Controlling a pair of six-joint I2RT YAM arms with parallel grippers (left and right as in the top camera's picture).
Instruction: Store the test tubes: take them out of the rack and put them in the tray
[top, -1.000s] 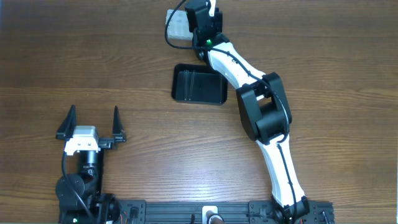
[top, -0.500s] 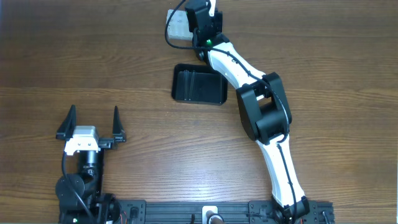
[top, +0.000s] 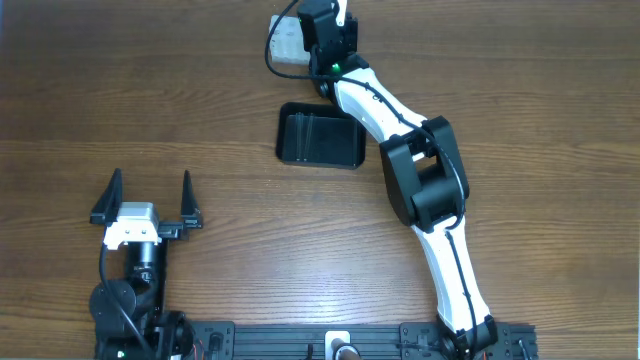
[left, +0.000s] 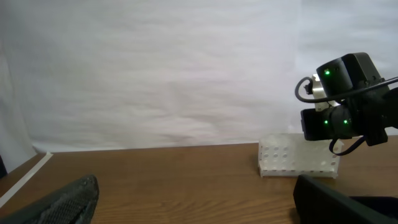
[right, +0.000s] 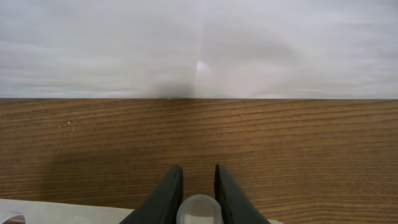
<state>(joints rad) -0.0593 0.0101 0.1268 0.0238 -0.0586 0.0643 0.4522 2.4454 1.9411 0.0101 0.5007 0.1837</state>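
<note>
Near left, the left claw (top: 151, 173) sits well above the wooden table (top: 150, 90), its fingers spread wide with nothing between them. It is well apart from the rack, which is up at the far end.

Moving out to mid-table, there's the black tray (top: 320, 150), a shallow rectangle lying flat just left of the right arm's white forearm. Faint pale streaks show in its left half. Whether they are tubes I cannot tell.

Farther on, at the far edge of the table, stands the white rack (top: 285, 42), a pale block with rows of small holes along its side. The right arm reaches all the way up to it, touching nothing on the way.

And here's the action: the right claw (right: 198, 171) is over the rack's right end, fingers drawn narrow and closed against a test tube (right: 199, 210). The tube sits right between the two dark fingers, just below their tips, with the rack's white top off to one side beneath it.

The tube itself is clear, with a round pale rim, and only its upper end is in sight. A white wall stands beyond the table.
</note>
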